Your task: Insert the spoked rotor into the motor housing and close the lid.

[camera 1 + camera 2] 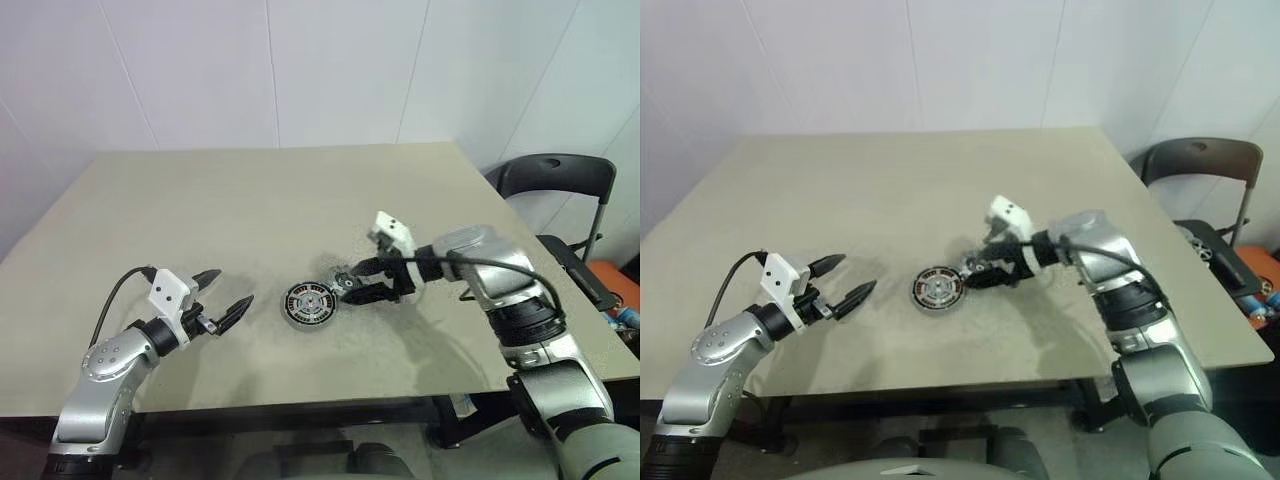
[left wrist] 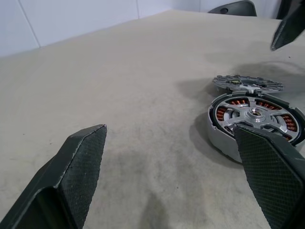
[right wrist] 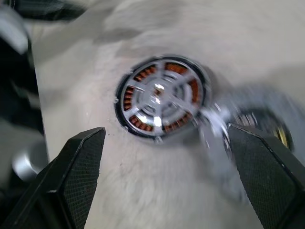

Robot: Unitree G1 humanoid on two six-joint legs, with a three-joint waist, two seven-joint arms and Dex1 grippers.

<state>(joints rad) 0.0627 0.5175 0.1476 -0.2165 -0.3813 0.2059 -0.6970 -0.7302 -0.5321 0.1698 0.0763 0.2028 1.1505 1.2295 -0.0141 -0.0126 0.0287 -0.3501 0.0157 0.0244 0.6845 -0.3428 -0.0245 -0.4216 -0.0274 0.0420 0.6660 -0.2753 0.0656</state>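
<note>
A wide beige tabletop (image 1: 250, 200) fills the scene, bare across most of its surface, with a white panelled wall behind it. At the left, the left claw (image 1: 226, 296) hovers low over the near part of the tabletop, its two black fingers spread wide apart and holding nothing, pointing toward the centre. A short gap of bare surface separates it from the motor housing (image 1: 309, 304), a short round silver-grey metal cup that sits upright near the front middle of the tabletop. Inside the cup, the spoked rotor (image 2: 255, 114) lies flat, its pale silver spokes and small hub showing with copper-coloured windings visible between them. Just behind the housing, touching or nearly touching it, lies the lid (image 2: 248, 84), a round light-grey metal cap with a notched, gear-like edge, flat on the surface. To the right, the right claw (image 1: 347, 284) points left just beside the housing, fingers parted and gripping nothing. A black folding chair (image 1: 555, 185) stands past the tabletop's right edge.
</note>
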